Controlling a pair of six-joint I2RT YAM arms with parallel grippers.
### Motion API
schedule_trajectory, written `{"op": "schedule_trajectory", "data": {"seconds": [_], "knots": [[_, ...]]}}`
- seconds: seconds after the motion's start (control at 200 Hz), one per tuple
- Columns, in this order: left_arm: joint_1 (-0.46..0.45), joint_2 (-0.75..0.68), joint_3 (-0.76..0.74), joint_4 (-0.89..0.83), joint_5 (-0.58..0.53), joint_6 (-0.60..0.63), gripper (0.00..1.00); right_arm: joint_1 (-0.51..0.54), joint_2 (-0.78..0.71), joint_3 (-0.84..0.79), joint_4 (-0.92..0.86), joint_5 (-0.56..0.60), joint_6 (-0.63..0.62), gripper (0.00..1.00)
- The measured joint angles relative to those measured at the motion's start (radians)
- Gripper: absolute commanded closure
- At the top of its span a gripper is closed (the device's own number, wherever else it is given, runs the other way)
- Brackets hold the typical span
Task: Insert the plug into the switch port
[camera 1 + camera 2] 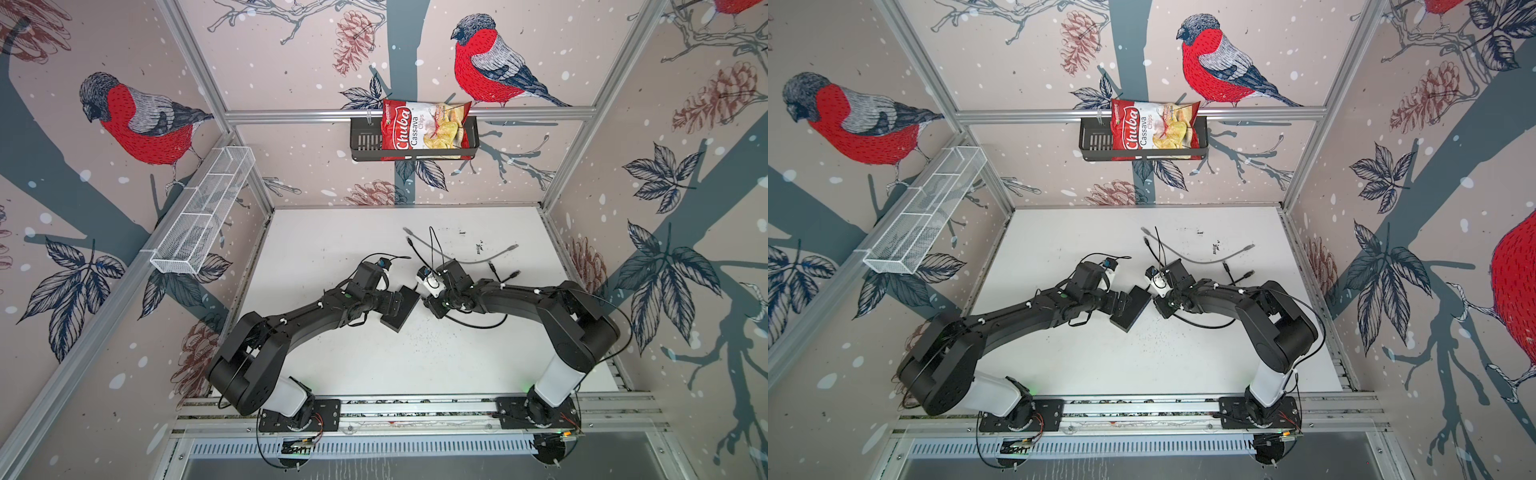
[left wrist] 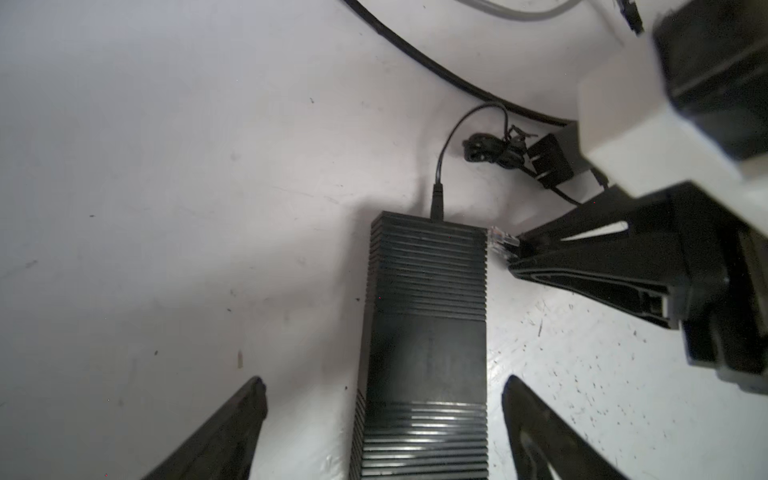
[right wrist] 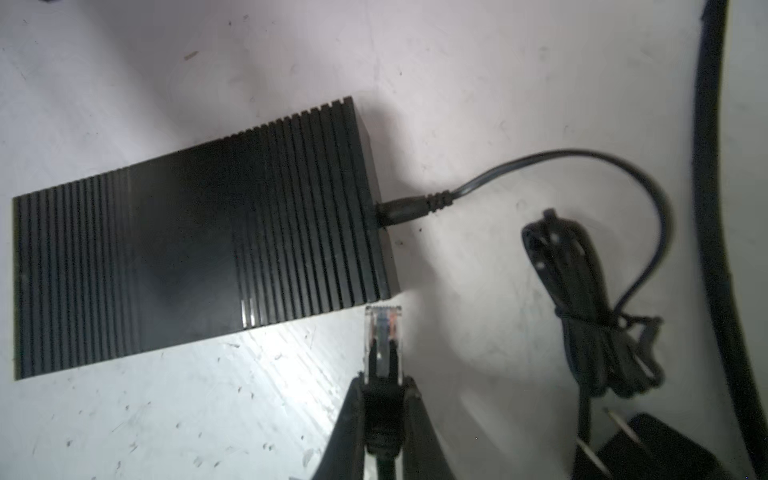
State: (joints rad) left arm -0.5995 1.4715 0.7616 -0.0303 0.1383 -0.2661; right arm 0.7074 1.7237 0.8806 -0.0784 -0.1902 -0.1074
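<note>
- Left gripper (image 2: 383,380) — jaws wide, straddling switch (image 2: 424,332).
- Right gripper (image 1: 424,298) — at switch's 2 o'clock in a top view; clamps plug (image 3: 383,332), tip at switch edge.

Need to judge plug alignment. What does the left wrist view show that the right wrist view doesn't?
Left wrist only: the left gripper, jaws open astride the switch, and the right gripper from outside. Right wrist only: the plug's coloured wires. Both: the switch, its power cable, the adapter, the plug held in the right jaws beside the switch's corner.
</note>
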Motion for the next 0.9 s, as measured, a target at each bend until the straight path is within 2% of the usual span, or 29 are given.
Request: {"op": "schedule_trajectory", "data": {"seconds": [0.385, 0.66, 0.9], "knots": [[0.075, 0.168, 0.152, -0.032, -0.008, -0.15, 0.12, 0.043, 0.016, 0.015, -0.036, 0.06, -0.023, 1.0], [0.08, 0.305, 0.28, -0.06, 0.015, -0.171, 0.12, 0.058, 0.032, 0.042, -0.057, 0.089, -0.029, 1.0], [0.082, 0.362, 0.322, -0.081, 0.021, -0.175, 0.12, 0.066, 0.044, 0.059, -0.065, 0.104, -0.048, 1.0]]}}
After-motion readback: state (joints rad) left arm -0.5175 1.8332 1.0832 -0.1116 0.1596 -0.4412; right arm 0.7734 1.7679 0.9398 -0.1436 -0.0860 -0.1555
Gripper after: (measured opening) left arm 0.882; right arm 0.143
